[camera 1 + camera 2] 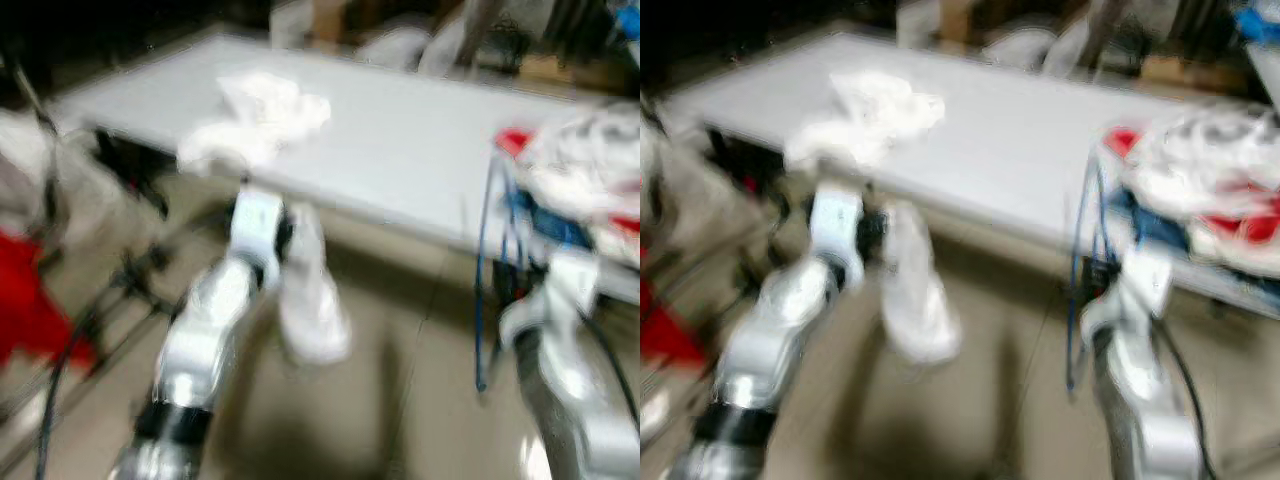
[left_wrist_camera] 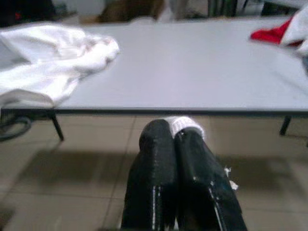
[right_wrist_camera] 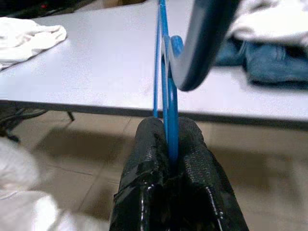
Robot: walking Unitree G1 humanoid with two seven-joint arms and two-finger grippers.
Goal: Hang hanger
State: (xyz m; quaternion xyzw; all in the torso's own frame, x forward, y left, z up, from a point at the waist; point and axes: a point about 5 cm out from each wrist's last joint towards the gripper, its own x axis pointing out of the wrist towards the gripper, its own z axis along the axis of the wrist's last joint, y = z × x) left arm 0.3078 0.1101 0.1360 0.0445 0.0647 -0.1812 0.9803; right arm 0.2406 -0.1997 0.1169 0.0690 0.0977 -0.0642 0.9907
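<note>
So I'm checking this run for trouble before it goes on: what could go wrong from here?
1. The right tool pinches only the thin edge of the blue hanger, so it might twist or slip out.
2. The white cloth dangles low from the left tool and could drag or slide free.
3. The head views are blurred with the table close ahead, so the hanger might knock its edge.

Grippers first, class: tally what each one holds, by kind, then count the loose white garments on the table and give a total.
Blue hanger, in the right gripper: 1
White garment, in the left gripper: 1
Loose white garment on the table: 1
Total: 3
</note>
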